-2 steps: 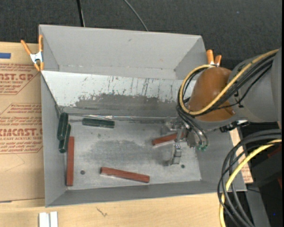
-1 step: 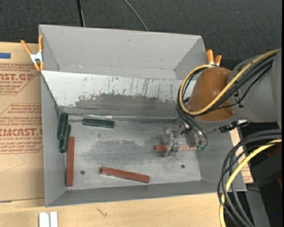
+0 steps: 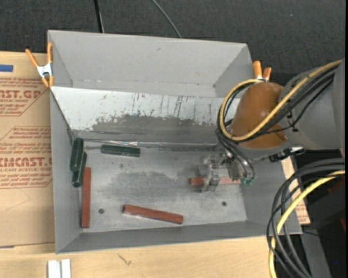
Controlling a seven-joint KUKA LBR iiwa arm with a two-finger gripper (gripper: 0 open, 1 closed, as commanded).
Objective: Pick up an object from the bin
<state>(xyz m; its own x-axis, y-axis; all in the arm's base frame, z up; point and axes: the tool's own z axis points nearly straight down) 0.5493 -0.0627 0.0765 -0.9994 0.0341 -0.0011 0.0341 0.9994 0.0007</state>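
My gripper (image 3: 211, 178) is low at the right side of the bin floor, its metal fingers pointing down. A short reddish-brown stick (image 3: 198, 182) lies under it, with its left end showing and another part (image 3: 227, 180) showing to the right of the fingers. The fingers stand at the stick's middle, and I cannot tell whether they are closed on it. A longer reddish-brown stick (image 3: 153, 214) lies on the floor to the front left of the gripper.
Along the left wall lies a reddish-brown stick (image 3: 86, 197) with a dark green stick (image 3: 77, 161) beside it. Another dark green stick (image 3: 120, 150) lies near the back wall. The arm with its orange cover and cables hangs over the bin's right side.
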